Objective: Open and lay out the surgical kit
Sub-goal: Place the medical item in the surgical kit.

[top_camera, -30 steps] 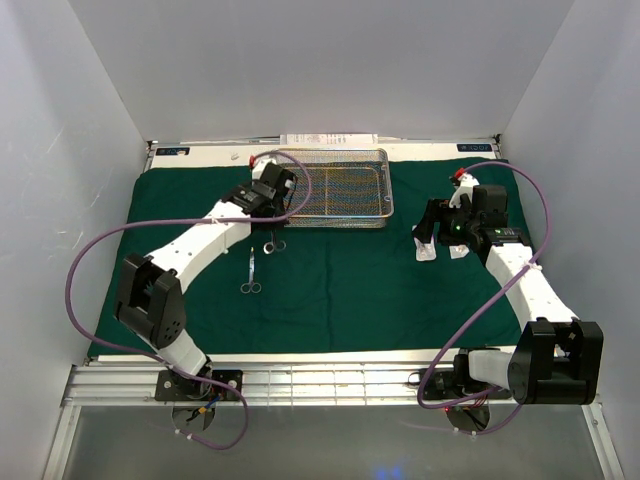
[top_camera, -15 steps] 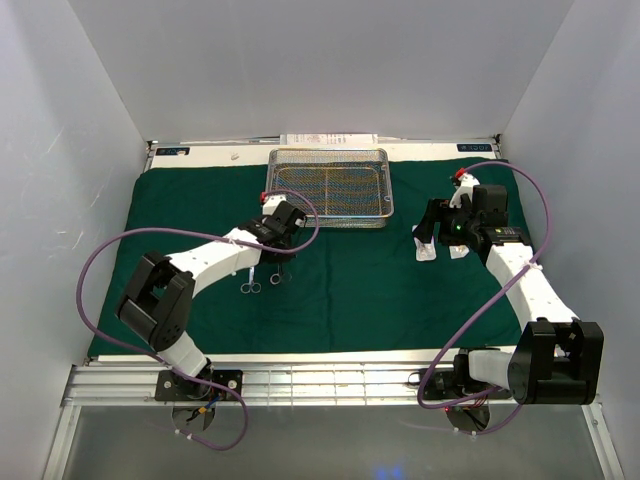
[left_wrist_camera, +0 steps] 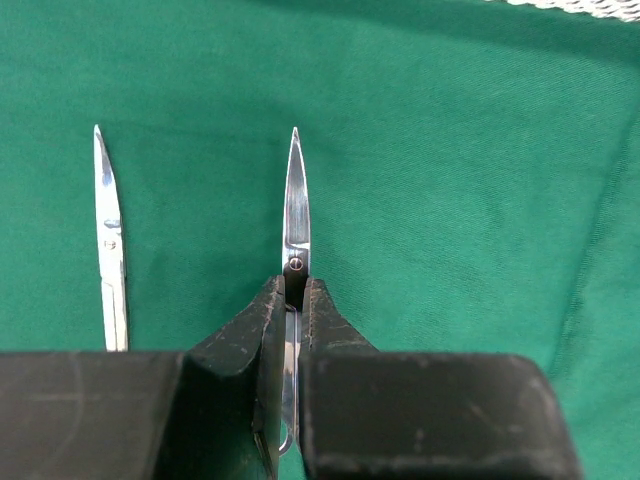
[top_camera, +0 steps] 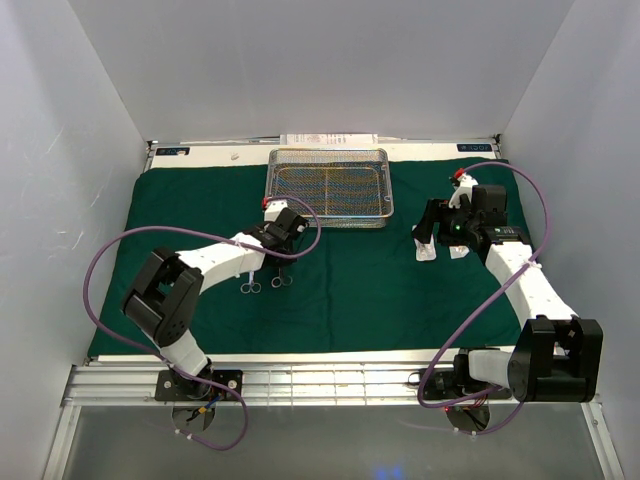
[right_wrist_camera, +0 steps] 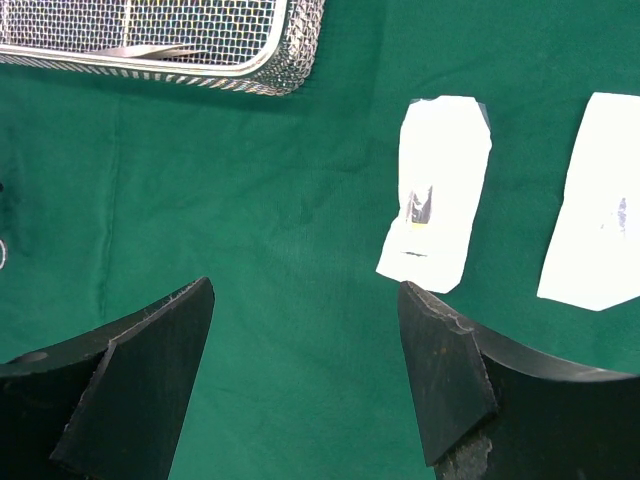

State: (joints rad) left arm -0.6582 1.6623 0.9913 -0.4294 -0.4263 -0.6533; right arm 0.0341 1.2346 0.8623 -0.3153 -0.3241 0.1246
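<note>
Laying out the instruments: the left gripper [left_wrist_camera: 292,300] pinches a pair of scissors [left_wrist_camera: 296,210] at the pivot, its twin [left_wrist_camera: 108,240] left of the jaws on the green cloth [left_wrist_camera: 450,150]. Letting go likely comes next. The right gripper [right_wrist_camera: 305,330] hangs wide open, a white packet [right_wrist_camera: 440,190] just ahead.

Top cam: fixed, high behind arm bases, looks down over whole green cloth [top_camera: 350,300]. L wrist cam: v. close, low, facing fwd. R wrist cam: higher, looking down; shares mesh tray [top_camera: 330,216] corner + 2 white packets [right_wrist_camera: 437,190] w/ top.
</note>
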